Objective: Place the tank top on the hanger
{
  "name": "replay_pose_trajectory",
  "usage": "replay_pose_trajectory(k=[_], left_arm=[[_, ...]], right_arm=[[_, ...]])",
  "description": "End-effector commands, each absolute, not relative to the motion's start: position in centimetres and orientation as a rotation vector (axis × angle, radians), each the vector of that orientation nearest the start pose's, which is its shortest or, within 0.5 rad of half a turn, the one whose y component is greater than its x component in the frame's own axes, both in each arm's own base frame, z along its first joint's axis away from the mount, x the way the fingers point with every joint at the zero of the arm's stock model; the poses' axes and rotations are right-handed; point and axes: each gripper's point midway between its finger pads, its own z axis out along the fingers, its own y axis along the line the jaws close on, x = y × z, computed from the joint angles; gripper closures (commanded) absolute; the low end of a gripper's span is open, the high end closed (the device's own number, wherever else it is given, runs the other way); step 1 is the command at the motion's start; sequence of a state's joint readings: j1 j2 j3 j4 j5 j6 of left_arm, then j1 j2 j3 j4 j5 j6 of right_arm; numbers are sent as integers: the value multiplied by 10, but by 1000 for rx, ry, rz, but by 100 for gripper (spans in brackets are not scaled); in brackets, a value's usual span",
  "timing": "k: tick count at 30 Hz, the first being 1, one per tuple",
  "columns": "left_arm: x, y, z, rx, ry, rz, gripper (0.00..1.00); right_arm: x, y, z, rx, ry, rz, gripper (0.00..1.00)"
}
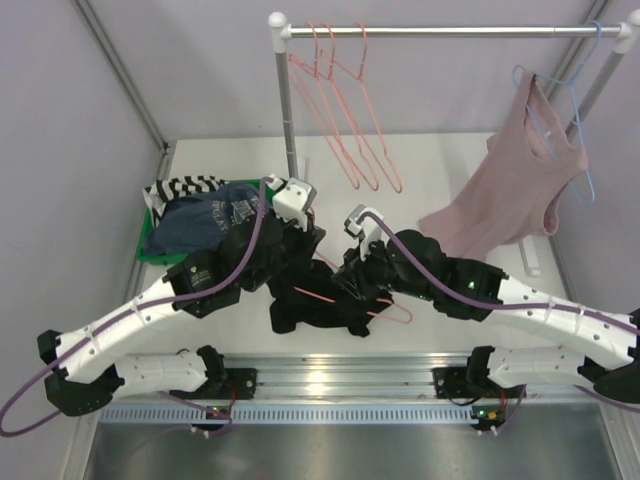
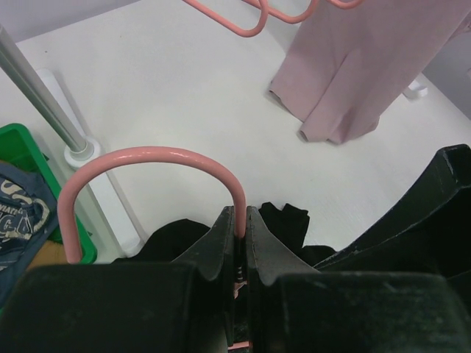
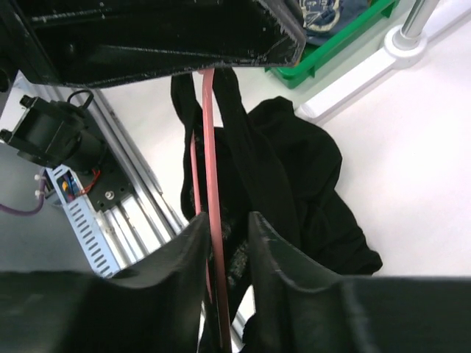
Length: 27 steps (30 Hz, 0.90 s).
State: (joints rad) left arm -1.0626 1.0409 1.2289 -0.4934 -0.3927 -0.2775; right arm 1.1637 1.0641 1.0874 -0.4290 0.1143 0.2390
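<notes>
The black tank top (image 1: pixel 320 308) is being left crumpled on the table (image 1: pixel 430 170) between the arms, one narrow strap running alongside the pink hanger (image 2: pixel 147 156). The hook's stem is being pinched by the left gripper (image 2: pixel 245 213). The wire is being straddled by the right gripper (image 3: pixel 224 220), grip unclear. The blue shirt (image 1: pixel 210 220) print cannot be read.

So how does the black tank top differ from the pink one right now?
Colour: the black tank top is black, the pink tank top dusty pink. Pose: the black one is mostly bunched on the table; the pink one hangs spread out. Hanger: the pink one is on a light blue hanger hooked over the rail; the black one only has a salmon hanger across it. Both are sleeveless tops.
</notes>
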Motion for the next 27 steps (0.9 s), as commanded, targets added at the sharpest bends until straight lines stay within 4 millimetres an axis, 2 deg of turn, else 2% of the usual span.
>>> replay_pose_trajectory(k=[1, 2, 3, 4, 5, 8, 11, 13, 14, 18, 21, 27], left_arm=[[209, -269, 361, 453, 1775, -613, 100], [209, -269, 360, 455, 1775, -612, 100], [209, -270, 362, 455, 1771, -617, 100], [209, -270, 362, 454, 1771, -616, 100], [210, -270, 364, 451, 1769, -616, 100], [209, -272, 365, 452, 1766, -623, 100], [210, -273, 366, 448, 1765, -625, 91], [210, -274, 366, 452, 1764, -626, 83], [210, -275, 366, 454, 1765, -626, 72], [209, -275, 367, 455, 1763, -633, 55], [208, -274, 366, 453, 1767, -636, 50], [206, -268, 360, 434, 1783, -631, 48]], right_arm=[[149, 323, 301, -782, 1798, 838, 75], [148, 323, 299, -784, 1802, 837, 80], [148, 323, 297, -783, 1807, 833, 91], [149, 322, 298, -771, 1808, 831, 97], [147, 322, 297, -773, 1808, 831, 100], [146, 321, 295, -766, 1811, 825, 100], [144, 320, 295, -761, 1805, 820, 100], [145, 317, 297, -744, 1798, 813, 100], [145, 317, 296, -745, 1795, 812, 100], [145, 314, 297, -729, 1789, 808, 100], [145, 310, 300, -713, 1775, 809, 100], [147, 300, 305, -674, 1763, 798, 100]])
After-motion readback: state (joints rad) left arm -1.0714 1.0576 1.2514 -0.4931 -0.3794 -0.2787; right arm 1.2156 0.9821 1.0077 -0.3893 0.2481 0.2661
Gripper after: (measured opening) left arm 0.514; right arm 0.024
